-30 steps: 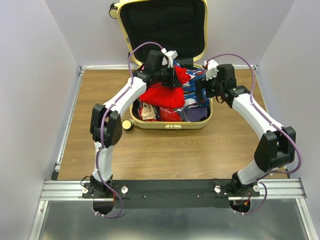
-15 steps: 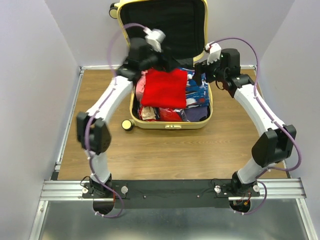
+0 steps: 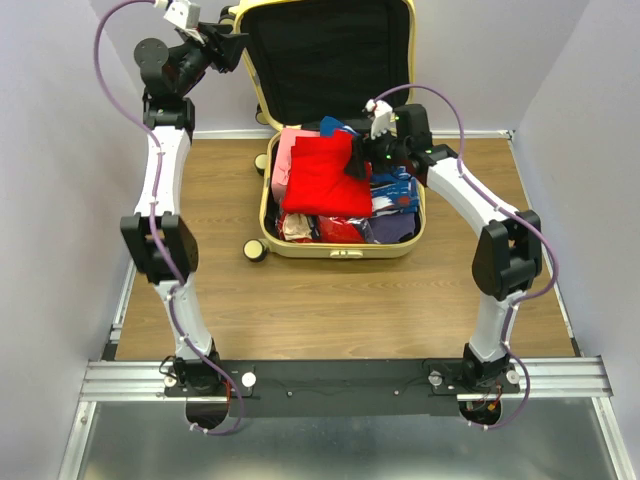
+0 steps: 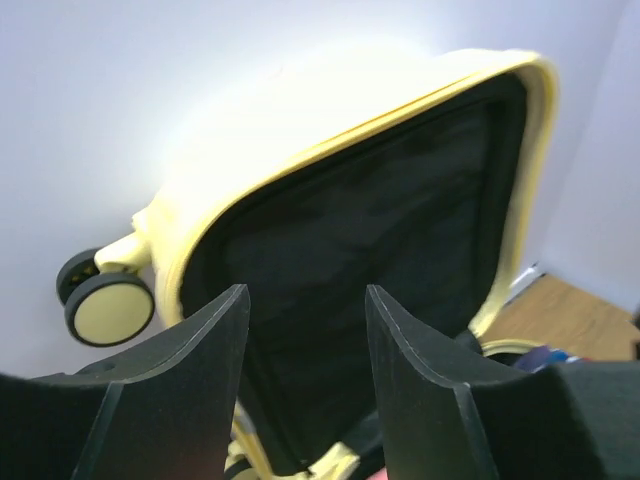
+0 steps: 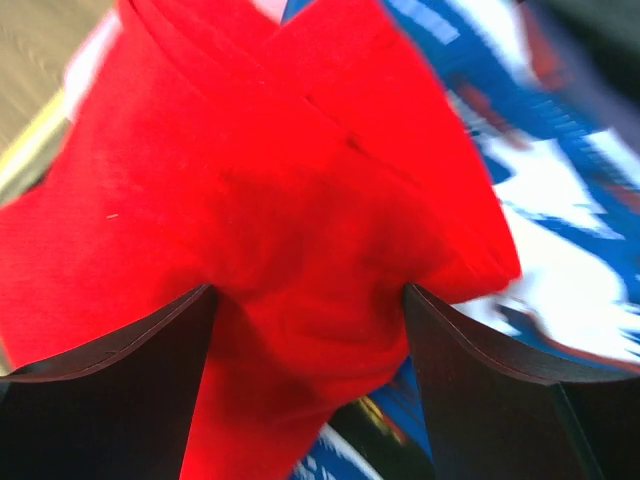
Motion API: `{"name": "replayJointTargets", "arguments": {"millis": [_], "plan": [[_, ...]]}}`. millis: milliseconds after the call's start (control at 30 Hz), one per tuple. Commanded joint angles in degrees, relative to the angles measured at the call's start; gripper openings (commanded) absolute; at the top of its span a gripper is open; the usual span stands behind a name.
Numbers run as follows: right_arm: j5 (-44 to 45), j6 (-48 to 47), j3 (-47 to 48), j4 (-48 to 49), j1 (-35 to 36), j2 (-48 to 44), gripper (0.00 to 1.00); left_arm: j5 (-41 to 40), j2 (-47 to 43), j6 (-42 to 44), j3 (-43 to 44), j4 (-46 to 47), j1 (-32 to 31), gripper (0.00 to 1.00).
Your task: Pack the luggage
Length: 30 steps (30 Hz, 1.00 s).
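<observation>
The luggage, a pale-yellow hard-shell case, lies open on the table with its black-lined lid standing against the back wall. A folded red garment lies on top of the clothes in its base. My left gripper is raised by the lid's upper left corner, open and empty; in the left wrist view its fingers frame the lid lining. My right gripper is at the red garment's right edge. Its jaws stand wide open, straddling a bunched fold of red cloth.
A blue-and-white patterned garment and a pink one lie beside the red one in the case. Case wheels show at the front left and by the lid. Grey walls enclose the wooden table.
My left gripper let go of the red garment, then rose and swung left to the lid's corner. The garment now lies flat in the case. My right gripper moved left onto it.
</observation>
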Motion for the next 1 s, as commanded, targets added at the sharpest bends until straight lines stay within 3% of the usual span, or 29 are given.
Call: {"name": "replayJointTargets", "arguments": {"millis": [0, 200, 433, 767, 867, 900, 967], "plan": [[-0.2, 0.1, 0.0, 1.1, 0.7, 4.4, 0.83, -3.3, 8.4, 5.2, 10.6, 0.3, 0.1, 0.60], [0.8, -0.9, -0.5, 1.1, 0.7, 1.9, 0.87, -12.4, 11.8, 11.5, 11.9, 5.5, 0.1, 0.60], [3.3, -0.9, -2.2, 1.1, 0.1, -4.1, 0.92, -11.9, 17.3, 12.0, 15.5, 7.7, 0.0, 0.54], [8.0, -1.4, -5.3, 0.3, -3.4, -9.3, 0.95, -13.4, 23.8, 14.3, 20.9, 10.3, -0.5, 0.52], [8.8, -1.4, -5.4, 0.0, -4.1, -9.3, 0.95, -15.0, 25.2, 15.1, 20.9, 10.9, -0.5, 0.38], [8.9, -1.5, -5.3, -0.1, -4.3, -9.3, 0.95, -15.1, 25.8, 15.3, 21.0, 11.1, -0.5, 0.25], [9.2, -1.6, -5.3, -0.3, -4.5, -9.2, 0.95, -14.9, 26.4, 15.6, 21.4, 12.3, -0.6, 0.12]]}}
